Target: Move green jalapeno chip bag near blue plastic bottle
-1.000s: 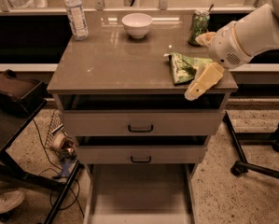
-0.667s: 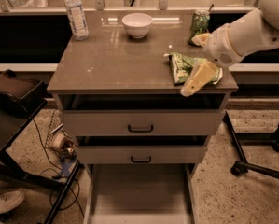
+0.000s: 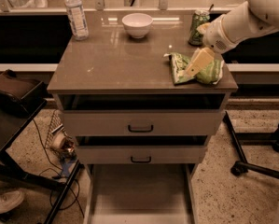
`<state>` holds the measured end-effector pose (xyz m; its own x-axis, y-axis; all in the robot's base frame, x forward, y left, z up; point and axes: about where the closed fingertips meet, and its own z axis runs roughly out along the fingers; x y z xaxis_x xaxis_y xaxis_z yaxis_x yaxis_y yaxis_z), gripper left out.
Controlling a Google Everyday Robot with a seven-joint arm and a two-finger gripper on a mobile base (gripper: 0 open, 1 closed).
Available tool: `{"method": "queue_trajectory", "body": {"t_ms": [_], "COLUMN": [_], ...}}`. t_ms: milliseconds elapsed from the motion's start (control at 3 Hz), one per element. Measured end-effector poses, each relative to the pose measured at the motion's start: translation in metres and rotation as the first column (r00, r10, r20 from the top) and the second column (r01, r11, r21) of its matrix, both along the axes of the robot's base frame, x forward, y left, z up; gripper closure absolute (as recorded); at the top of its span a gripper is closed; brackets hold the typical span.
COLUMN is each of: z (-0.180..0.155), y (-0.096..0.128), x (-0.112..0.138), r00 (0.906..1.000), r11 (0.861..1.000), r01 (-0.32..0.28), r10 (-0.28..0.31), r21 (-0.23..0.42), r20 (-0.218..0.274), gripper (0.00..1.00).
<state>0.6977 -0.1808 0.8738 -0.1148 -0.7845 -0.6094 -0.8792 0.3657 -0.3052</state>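
Green jalapeno chip bag [image 3: 178, 68] is lying flat and crumpled at the right front corner of the tabletop [image 3: 115, 62], with its right end reaching close to the right edge. Tool [image 3: 191, 69] is angling down from the upper right and sitting directly over the middle of the bag; contact is looking likely, but the tool is spread, not pressed together or pinching the foil. White arm [image 3: 244, 20] is entering from the right edge of the view. Blue plastic bottle [image 3: 77, 15] is standing upright at the far left corner, well apart from the bag. White bowl [image 3: 137, 24] is sitting at the back centre, between bottle and green can [image 3: 198, 28]. Can is standing at the back right, just behind the tool. Three drawers [image 3: 140, 125] are showing in the front below the tabletop.
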Motion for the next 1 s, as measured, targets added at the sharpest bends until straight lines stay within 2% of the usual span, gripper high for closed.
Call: {"method": "queue_trajectory", "body": {"t_ms": [333, 667, 1000], "z": [-0.010, -0.028, -0.035], "y": [-0.024, -0.054, -0.056], "x": [0.016, 0.005, 0.003], "r00": [0.9983, 0.9900, 0.9881], "r11": [0.998, 0.993, 0.992], "r01": [0.054, 0.116, 0.121], "r10": [-0.055, -0.117, -0.123], "r21": [-0.018, -0.020, -0.020], "r20": [-0.020, -0.079, -0.093], "gripper": [0.00, 0.18, 0.49]}}
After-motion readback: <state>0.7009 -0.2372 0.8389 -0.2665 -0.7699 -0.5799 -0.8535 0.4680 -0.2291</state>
